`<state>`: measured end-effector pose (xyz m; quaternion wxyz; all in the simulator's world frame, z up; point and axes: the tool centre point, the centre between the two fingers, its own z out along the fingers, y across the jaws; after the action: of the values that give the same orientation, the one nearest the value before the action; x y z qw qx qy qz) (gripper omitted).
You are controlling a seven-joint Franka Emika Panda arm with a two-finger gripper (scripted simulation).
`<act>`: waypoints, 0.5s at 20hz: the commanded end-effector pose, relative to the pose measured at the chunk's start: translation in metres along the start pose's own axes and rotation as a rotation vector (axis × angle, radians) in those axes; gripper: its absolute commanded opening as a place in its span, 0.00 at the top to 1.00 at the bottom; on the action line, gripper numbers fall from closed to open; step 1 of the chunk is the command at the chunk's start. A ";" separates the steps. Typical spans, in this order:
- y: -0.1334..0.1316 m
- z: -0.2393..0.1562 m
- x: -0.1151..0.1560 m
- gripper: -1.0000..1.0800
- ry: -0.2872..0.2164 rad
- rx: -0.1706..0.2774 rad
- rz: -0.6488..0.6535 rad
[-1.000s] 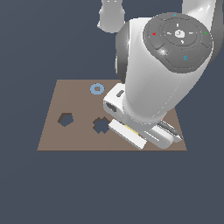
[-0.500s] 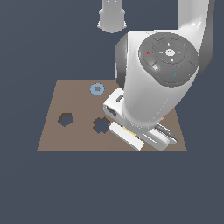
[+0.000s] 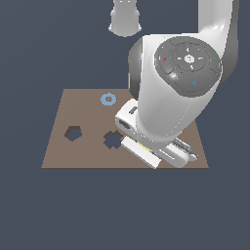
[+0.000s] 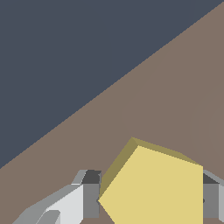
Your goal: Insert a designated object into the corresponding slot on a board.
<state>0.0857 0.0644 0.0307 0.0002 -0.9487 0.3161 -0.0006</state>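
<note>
Wrist view partly filled by the yellow pentagon block [image 4: 153, 188], sitting right between the two gripper [image 4: 146, 199] fingers [image 4: 89, 197]. Both fingers up against its sides, so pinching the block from both edges. Flat on or just over the brown board [image 4: 175, 96], can't say for sure which.

From the exterior view, mostly arm. Big white housing hiding nearly everything toward the exterior view's right half of the board [image 3: 63, 151]. Only a thin sliver of yellow [image 3: 145, 148] peeking out under the hand there. Pentagon slot [image 3: 73, 133] off toward the exterior view's left, open, well apart from the block. Dark cross-shaped cut-out [image 3: 113, 140] between the slot and the gripper, just beside the hand's white edge. Small blue ring [image 3: 108, 99] lying near the board's far edge, beside the arm housing.
</note>
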 end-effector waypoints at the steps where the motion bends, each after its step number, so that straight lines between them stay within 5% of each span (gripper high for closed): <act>1: 0.000 0.000 0.000 1.00 0.000 0.000 0.000; 10: 0.006 -0.003 0.001 1.00 -0.001 -0.001 -0.010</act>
<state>0.0836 0.0620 0.0329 -0.0001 -0.9498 0.3128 0.0005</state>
